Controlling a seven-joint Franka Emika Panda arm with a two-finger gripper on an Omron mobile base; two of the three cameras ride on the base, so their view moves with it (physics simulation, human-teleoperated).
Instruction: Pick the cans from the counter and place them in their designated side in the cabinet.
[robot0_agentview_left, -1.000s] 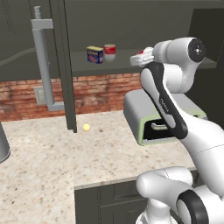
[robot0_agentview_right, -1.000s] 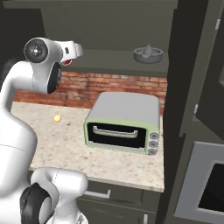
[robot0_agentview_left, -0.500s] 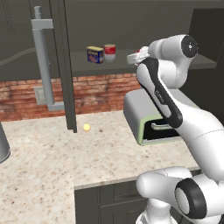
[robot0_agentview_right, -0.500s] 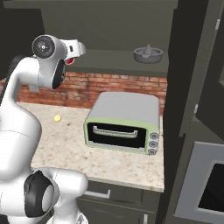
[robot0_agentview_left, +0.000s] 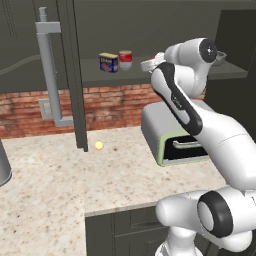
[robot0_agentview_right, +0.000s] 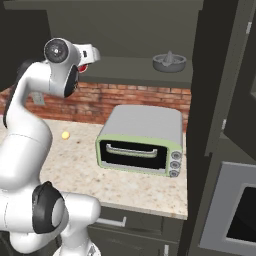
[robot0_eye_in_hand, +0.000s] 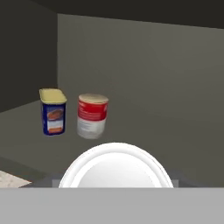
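arm raised, bent, hand at shelf height

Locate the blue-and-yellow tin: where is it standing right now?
The blue-and-yellow tin stands on the cabinet shelf, immediately left of the red can in the left base view; the hand view shows them apart, tin on the left.

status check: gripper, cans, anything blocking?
Gripper up at cabinet shelf, round white object close under hand camera; grip unconfirmed. Red can on shelf beside blue tin. Nothing visibly blocking.
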